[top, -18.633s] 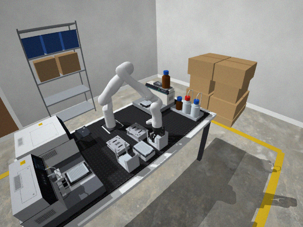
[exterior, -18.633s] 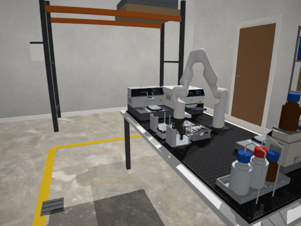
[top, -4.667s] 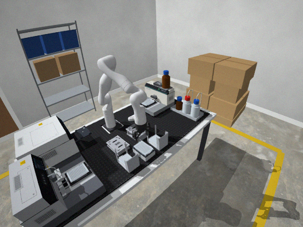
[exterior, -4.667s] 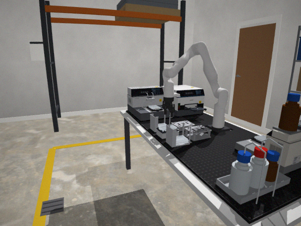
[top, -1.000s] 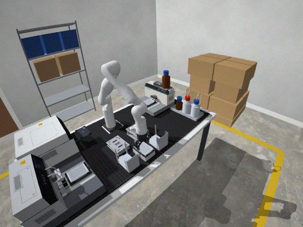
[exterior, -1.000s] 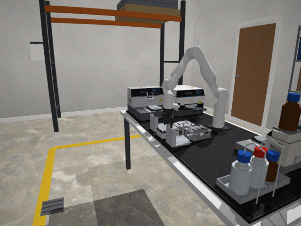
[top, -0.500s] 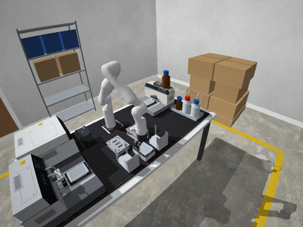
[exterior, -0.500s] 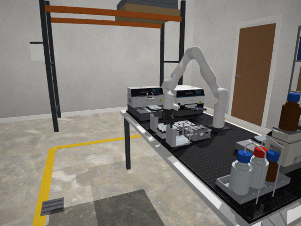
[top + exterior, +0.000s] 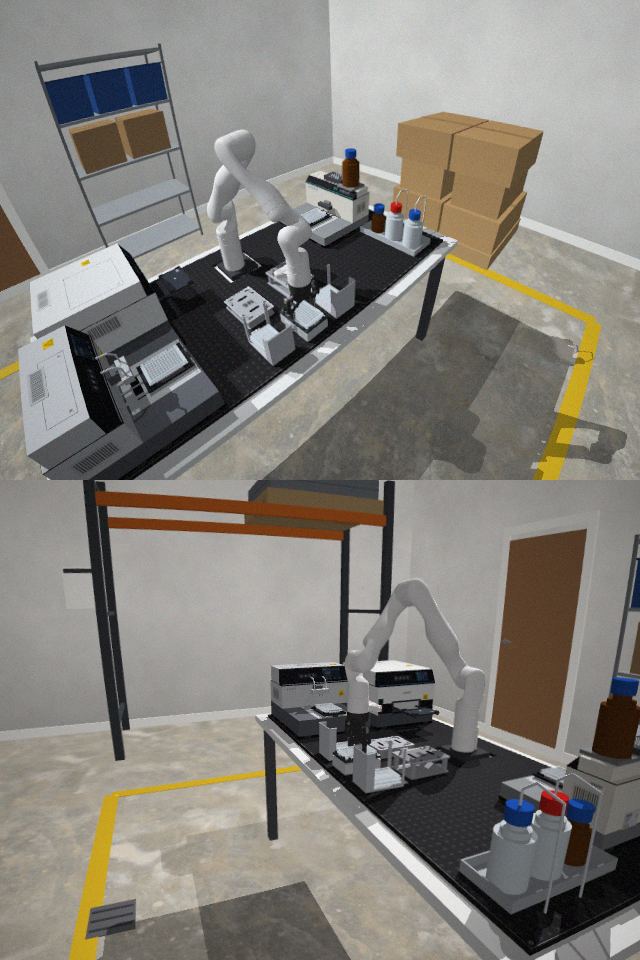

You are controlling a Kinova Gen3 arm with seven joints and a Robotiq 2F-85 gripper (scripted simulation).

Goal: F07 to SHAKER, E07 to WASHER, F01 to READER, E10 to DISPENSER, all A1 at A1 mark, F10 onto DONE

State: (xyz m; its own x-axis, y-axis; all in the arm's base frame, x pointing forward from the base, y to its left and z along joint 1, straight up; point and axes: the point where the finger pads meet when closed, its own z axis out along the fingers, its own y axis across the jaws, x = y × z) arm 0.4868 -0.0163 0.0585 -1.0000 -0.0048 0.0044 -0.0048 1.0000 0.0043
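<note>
My gripper [image 9: 293, 304] is open and points straight down. It hangs low over the inner end of a white well plate [image 9: 309, 315], which lies flat on a grey nest block between two tall white stack racks [image 9: 272, 342] [image 9: 336, 297]. In the exterior view the gripper [image 9: 357, 739] stands just above that plate [image 9: 343, 751]; I cannot tell whether the fingers touch it. Another plate [image 9: 163, 363] sits on the large instrument at the front left. A third plate [image 9: 316, 216] sits on the instrument at the back. The labels are too small to read.
Two more grey nests [image 9: 249, 304] [image 9: 278, 276] stand beside the arm's base [image 9: 231, 264]. A small dark device [image 9: 175, 279] sits near the big grey instruments [image 9: 77, 289]. A tray of bottles [image 9: 397, 223] stands at the back right corner. Cardboard boxes [image 9: 465, 175] are stacked beyond the table.
</note>
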